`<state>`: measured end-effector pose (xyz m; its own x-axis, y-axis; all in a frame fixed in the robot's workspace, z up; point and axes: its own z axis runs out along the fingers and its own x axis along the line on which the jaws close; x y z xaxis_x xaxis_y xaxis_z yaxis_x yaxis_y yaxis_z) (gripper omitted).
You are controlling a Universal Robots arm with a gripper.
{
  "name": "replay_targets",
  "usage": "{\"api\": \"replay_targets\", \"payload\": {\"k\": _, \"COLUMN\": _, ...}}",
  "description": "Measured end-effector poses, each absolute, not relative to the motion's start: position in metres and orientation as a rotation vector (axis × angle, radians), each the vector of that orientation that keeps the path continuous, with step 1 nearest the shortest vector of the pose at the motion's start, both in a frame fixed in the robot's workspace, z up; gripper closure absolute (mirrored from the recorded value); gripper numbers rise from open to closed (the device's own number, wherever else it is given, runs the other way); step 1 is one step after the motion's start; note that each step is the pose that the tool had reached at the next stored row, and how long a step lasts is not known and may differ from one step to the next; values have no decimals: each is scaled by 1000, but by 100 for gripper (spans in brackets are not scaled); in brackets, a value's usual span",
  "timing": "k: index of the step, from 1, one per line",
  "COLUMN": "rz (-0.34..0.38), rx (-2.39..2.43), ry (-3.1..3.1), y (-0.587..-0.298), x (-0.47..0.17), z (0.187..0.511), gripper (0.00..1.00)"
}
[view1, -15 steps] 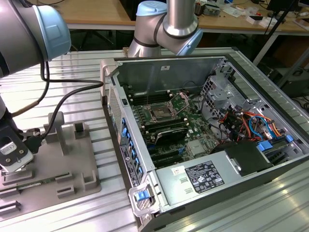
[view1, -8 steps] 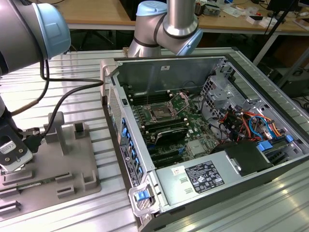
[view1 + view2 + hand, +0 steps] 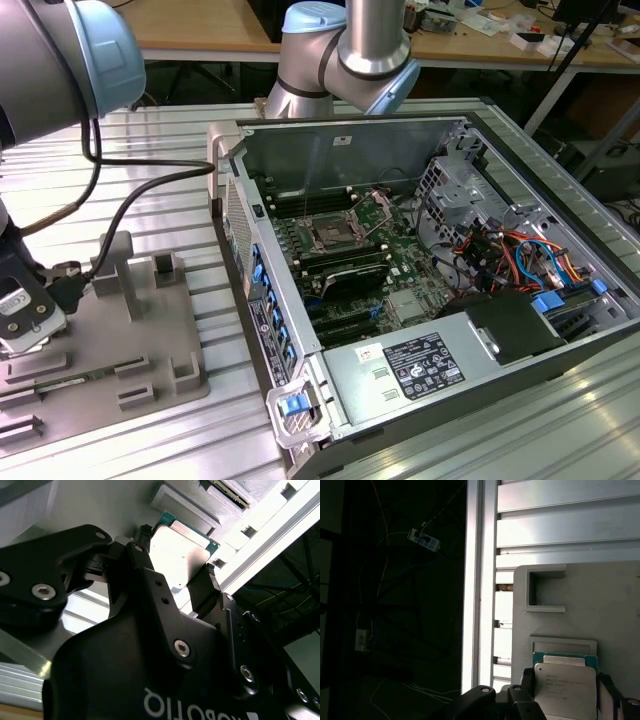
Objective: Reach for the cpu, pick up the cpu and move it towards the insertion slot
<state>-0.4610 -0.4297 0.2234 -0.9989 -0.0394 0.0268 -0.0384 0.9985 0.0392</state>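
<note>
cpu [image 3: 565, 692] lies between the fingers of the gripper [image 3: 567, 680], at the grey tray [image 3: 600, 605], pale metal top up and a green edge showing along one side. It is also visible in the second wrist view [image 3: 175, 555], flanked by the two black fingers [image 3: 210, 580].

Ribbed metal table [image 3: 150, 150] carries everything. An open computer case [image 3: 340, 150] takes up the exterior view's right, lid off, insides exposed. The arm [image 3: 365, 40] rises behind the case, and another section of it reaches across to the exterior view's left, with a black cable [image 3: 130, 200] trailing from it. The grey tray lies flat on the table at the exterior view's left [image 3: 100, 340], just beside the case, with raised blocks and recesses on it. The green motherboard [image 3: 400, 265] sits on the case floor. The insertion slot [image 3: 330, 237] is set in that board, silver-framed with a dark middle, well apart from the gripper.

The gripper is low over the tray's far left end in the exterior view [image 3: 25, 315]. Its fingers are apart, one on each side of the cpu. In the first wrist view one sits right at the chip's edge and a thin gap shows on the other side. Can't tell if the cpu is lifted off the tray.
</note>
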Motion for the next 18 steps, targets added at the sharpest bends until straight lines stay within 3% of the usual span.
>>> {"api": "replay_targets", "payload": {"k": 18, "rz": -60, "rx": 61, "ry": -3113, "y": -430, "x": -461, "z": 240, "gripper": 45}}
